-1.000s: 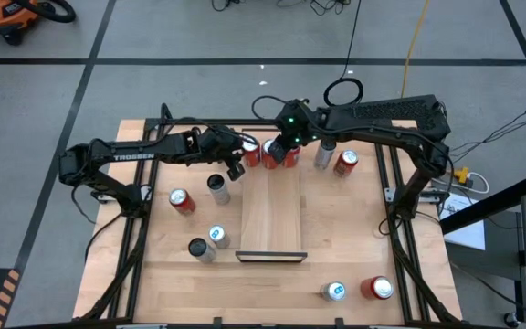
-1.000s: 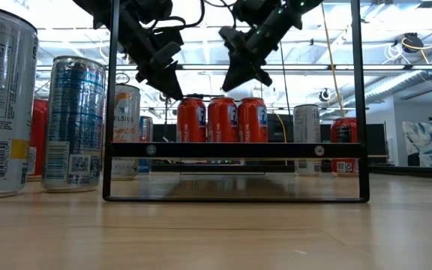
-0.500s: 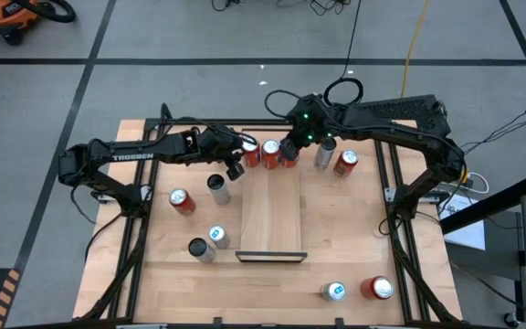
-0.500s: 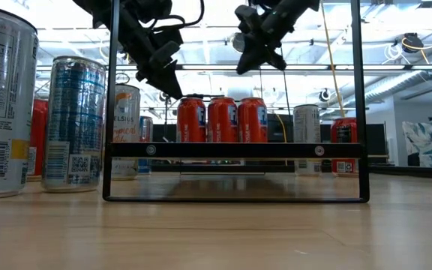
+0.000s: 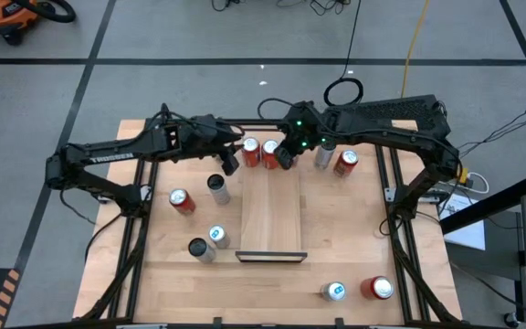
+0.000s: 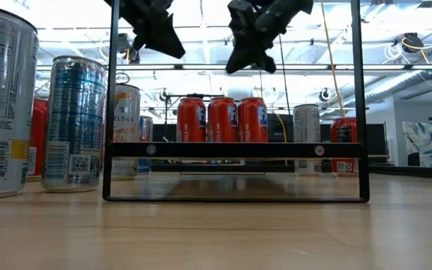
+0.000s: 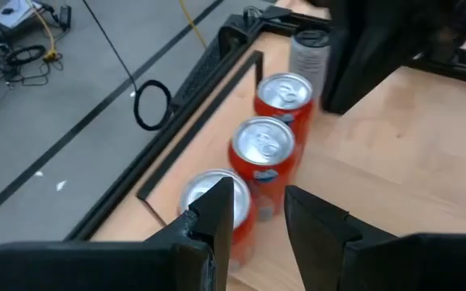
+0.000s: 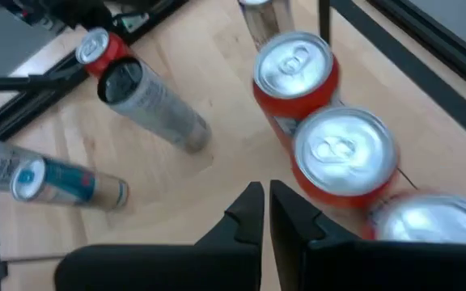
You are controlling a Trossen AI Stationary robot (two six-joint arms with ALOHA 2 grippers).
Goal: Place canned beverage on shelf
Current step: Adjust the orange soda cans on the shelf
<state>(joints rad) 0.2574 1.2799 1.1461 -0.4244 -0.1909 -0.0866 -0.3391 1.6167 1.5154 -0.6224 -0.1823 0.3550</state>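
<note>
High view: shelf [image 5: 270, 217] lies lengthwise at mid-bench, near end empty. Three red cans [image 5: 269, 152] stand in a touching row at its far end. Left gripper [image 5: 228, 162], reaching in level from the left edge, hangs raised beside the row, jaws slightly parted, empty. Right gripper [image 5: 283, 155] hangs above the row, jaws closed, empty.
</note>
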